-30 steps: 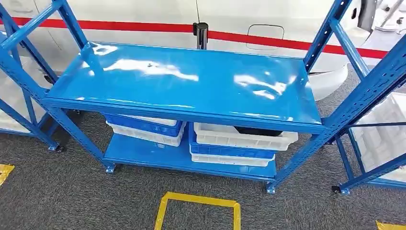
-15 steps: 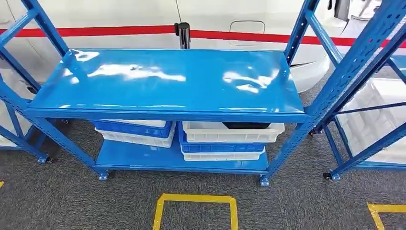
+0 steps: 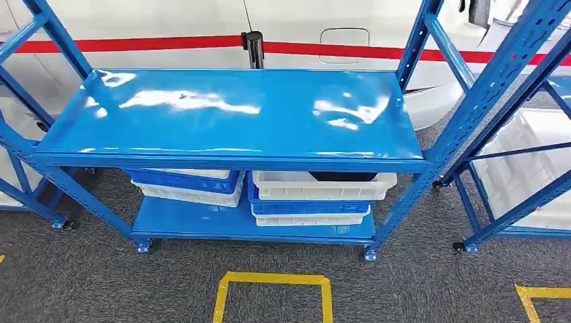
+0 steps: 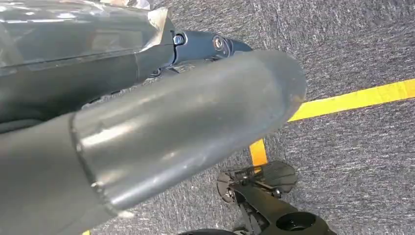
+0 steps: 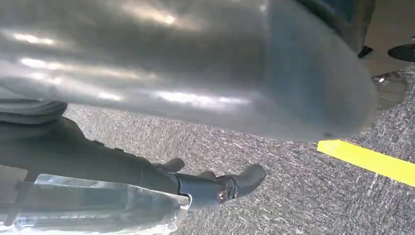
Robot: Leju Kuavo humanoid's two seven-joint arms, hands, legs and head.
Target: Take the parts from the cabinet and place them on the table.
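Over grey carpet, left hand point(image 4: 147, 127) and right hand point(image 5: 195, 73) grasp unclear, glossy blue steel cabinet point(image 3: 236, 114), ribbed plastic bins point(image 3: 322, 186).

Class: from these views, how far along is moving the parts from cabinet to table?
Done: no part lies on the blue rack's top shelf. In hand: clear crinkled wrapping sits against the right hand and the left hand; whether either grips it is unclear. Left, perhaps: a dark item lies in the white bin on the lower shelf.
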